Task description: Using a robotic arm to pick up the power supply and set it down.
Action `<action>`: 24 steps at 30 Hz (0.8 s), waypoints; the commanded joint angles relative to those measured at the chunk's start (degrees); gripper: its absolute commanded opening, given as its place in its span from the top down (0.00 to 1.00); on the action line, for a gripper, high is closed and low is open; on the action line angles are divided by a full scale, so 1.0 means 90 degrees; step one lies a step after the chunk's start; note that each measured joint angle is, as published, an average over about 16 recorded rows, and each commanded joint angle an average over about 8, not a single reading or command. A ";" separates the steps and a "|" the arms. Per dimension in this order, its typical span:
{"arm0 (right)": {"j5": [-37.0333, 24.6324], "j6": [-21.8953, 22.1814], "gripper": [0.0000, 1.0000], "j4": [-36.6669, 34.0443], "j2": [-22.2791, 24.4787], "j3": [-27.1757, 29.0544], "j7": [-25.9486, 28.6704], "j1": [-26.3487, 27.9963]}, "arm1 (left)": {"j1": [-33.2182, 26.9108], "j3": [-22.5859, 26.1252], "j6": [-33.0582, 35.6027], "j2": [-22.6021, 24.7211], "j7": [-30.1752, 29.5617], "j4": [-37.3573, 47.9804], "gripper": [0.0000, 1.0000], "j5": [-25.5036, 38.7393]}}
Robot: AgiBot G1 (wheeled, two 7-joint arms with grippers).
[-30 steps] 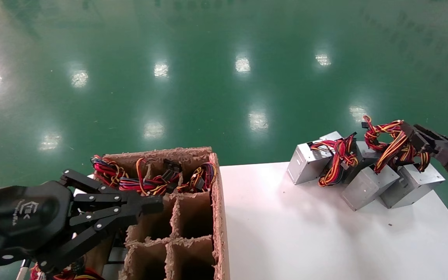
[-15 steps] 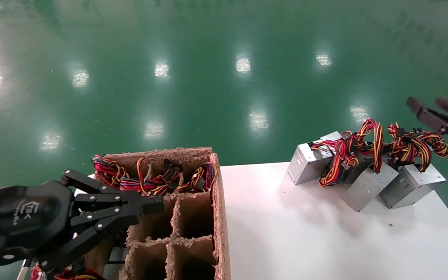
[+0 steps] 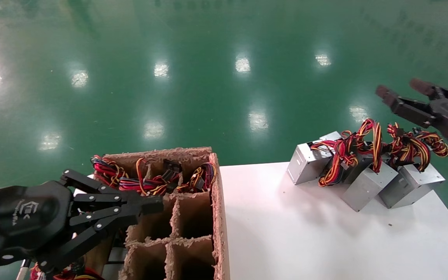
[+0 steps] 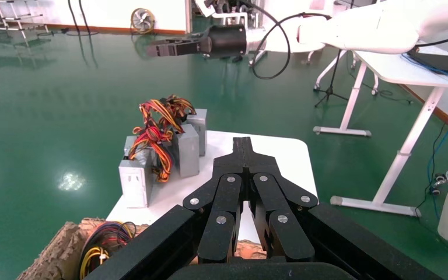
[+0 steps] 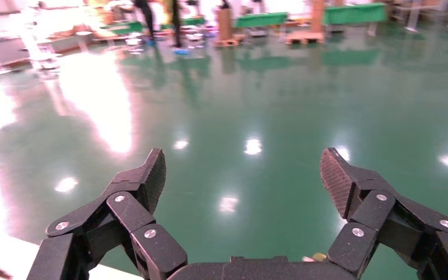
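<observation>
Silver power supplies (image 3: 366, 175) sit at counter (image 3: 305, 233) far-right corner; right tool (image 3: 403, 95) spread above, empty, must descend; left tool (image 3: 152, 204) pressed together, parked.

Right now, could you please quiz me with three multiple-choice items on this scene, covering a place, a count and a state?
1. Where do the power supplies sit?
A. far right part of the white table
B. inside the cardboard box
C. on the green floor

2. How many power supplies are on the table?
A. one
B. five
C. nine

3. How is the right gripper?
A. shut on a wire bundle
B. open, holding nothing
C. out of view

Answers:
1 A, the group rests on the tabletop's far right.
2 B, five silver boxes show in the head view.
3 B, its fingers are spread above the group with only floor between.
</observation>
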 commanded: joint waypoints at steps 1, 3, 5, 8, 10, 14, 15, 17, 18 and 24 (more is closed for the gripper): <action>-0.0048 -0.0128 0.00 0.0198 0.0019 0.0032 0.0090 -0.0041 | 0.0000 0.0000 0.0000 0.0000 0.0000 0.0000 1.00 0.0000; -0.0097 -0.0257 0.00 0.0398 0.0038 0.0065 0.0180 -0.0082 | 0.0000 0.0000 0.0000 0.0000 0.0000 0.0000 1.00 0.0000; -0.0145 -0.0383 0.00 0.0593 0.0057 0.0096 0.0269 -0.0122 | 0.0000 0.0000 0.0000 0.0000 0.0000 0.0000 0.87 0.0000; -0.0217 -0.0576 0.00 0.0891 0.0086 0.0145 0.0404 -0.0184 | 0.0000 0.0000 0.0000 0.0000 0.0000 0.0000 0.50 0.0000; -0.0266 -0.0705 0.00 0.1090 0.0105 0.0177 0.0495 -0.0225 | 0.0000 0.0000 0.0000 0.0000 0.0000 0.0000 0.25 0.0000; -0.0363 -0.0961 0.00 0.1485 0.0143 0.0242 0.0674 -0.0306 | 0.0000 0.0000 0.0000 0.0000 0.0000 0.0000 0.00 0.0000; -0.0387 -0.1024 0.00 0.1583 0.0152 0.0258 0.0719 -0.0326 | 0.0000 0.0000 0.0000 0.0000 0.0000 0.0000 0.00 0.0000; -0.0435 -0.1153 0.00 0.1782 0.0171 0.0290 0.0809 -0.0367 | 0.0000 0.0000 0.0000 0.0000 0.0000 0.0000 0.00 0.0000; -0.0459 -0.1216 0.00 0.1880 0.0181 0.0306 0.0854 -0.0388 | 0.0000 0.0000 0.0000 0.0000 0.0000 0.0000 0.00 0.0000; -0.0609 -0.1614 0.00 0.2495 0.0240 0.0406 0.1133 -0.0514 | 0.0000 0.0000 0.0000 0.0000 0.0000 0.0000 0.00 0.0000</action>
